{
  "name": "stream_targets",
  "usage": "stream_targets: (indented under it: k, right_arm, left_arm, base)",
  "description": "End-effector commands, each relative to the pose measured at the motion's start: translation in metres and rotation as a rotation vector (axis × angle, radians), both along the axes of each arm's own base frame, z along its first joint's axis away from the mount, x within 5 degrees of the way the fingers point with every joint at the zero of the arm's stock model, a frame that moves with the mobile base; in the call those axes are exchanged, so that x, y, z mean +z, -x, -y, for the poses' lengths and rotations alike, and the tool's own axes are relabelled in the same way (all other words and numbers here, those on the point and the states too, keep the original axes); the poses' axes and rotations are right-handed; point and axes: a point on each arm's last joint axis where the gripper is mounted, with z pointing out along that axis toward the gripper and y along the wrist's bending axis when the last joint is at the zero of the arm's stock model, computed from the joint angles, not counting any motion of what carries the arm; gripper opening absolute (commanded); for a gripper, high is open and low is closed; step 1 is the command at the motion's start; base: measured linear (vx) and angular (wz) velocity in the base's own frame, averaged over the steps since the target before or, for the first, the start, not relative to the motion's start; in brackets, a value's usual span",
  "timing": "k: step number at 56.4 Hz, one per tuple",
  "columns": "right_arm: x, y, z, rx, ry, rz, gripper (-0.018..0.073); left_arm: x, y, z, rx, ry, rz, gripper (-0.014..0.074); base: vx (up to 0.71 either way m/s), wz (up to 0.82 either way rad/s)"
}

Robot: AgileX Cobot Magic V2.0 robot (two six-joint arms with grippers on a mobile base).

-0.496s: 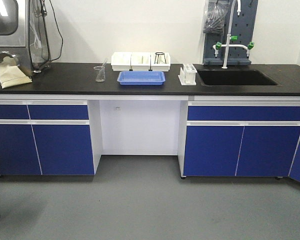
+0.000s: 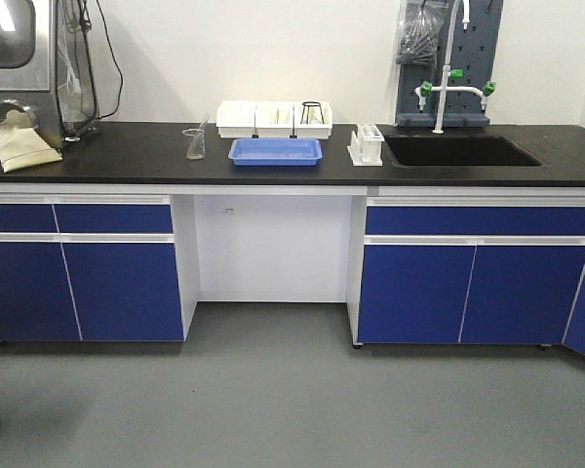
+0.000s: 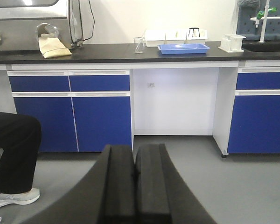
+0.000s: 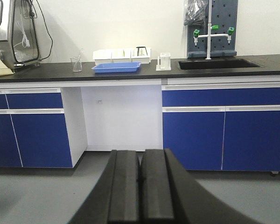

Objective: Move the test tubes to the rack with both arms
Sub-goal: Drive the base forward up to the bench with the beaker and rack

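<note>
The white rack (image 2: 365, 146) stands on the black counter (image 2: 127, 156) just left of the sink; it also shows as the rack (image 3: 232, 43) and the rack (image 4: 164, 61) in the wrist views. Something clear rises from it, too small to tell as test tubes. A blue tray (image 2: 275, 151) lies to its left, its contents not visible. My left gripper (image 3: 134, 147) is shut with nothing in it, held level and far from the counter. My right gripper (image 4: 140, 152) is likewise shut and empty. Neither arm shows in the front view.
A clear beaker (image 2: 194, 143), three white bins (image 2: 273, 119), a beige bag (image 2: 24, 146), the sink (image 2: 458, 151) and its tap (image 2: 447, 88) are on the counter. Blue cabinets (image 2: 468, 288) flank an open knee space (image 2: 273, 249). A person's leg (image 3: 14, 149) is at the left.
The shoe at the lower left edge of the front view has slipped slightly lower. Everything on the counter stays put.
</note>
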Motion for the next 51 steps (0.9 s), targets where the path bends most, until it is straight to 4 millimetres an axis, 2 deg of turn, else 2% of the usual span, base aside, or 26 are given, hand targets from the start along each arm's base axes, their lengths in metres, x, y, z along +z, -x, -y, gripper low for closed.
stream_targets:
  k: [1, 51]
  right_arm:
    - [0.0032, 0.0005, 0.0002, -0.004, 0.0, 0.077, -0.0009]
    - [0.0031, 0.0005, 0.0002, -0.004, 0.0, 0.076, -0.0009]
  left_arm:
    - [0.0166, 0.0023, 0.0009, -0.009, 0.0, 0.119, -0.0004]
    - [0.0166, 0.0023, 0.0009, -0.009, 0.0, 0.119, -0.0004]
  base:
    - [0.0, 0.0]
    - [0.08, 0.01]
